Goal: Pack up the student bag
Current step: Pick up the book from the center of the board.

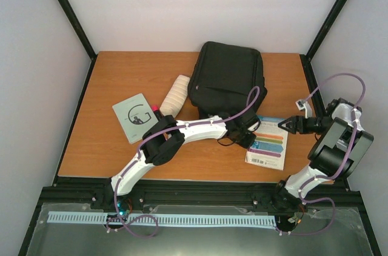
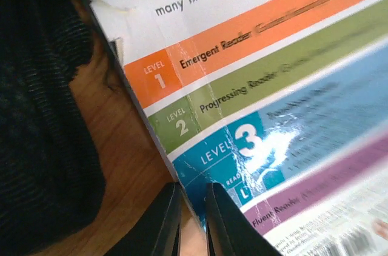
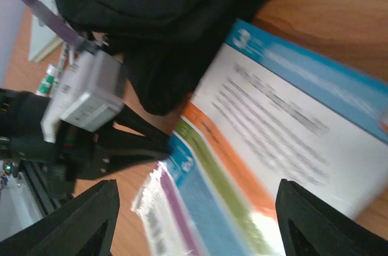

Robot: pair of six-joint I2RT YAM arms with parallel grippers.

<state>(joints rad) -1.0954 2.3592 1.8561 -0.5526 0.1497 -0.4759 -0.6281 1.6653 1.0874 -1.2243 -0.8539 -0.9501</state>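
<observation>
In the top view the left arm [image 1: 197, 127] covers the student bag's [image 1: 225, 77] near edge and the book's [image 1: 270, 141] left corner. A red thing [image 1: 155, 108] beside the arm is too small to name. The left wrist view cuts the book off at top, right and bottom. Its band lettering smears rightward, and the bag is a dark blur at the left edge. The right wrist view blurs the book's print, and the bag runs past the top edge.
</observation>
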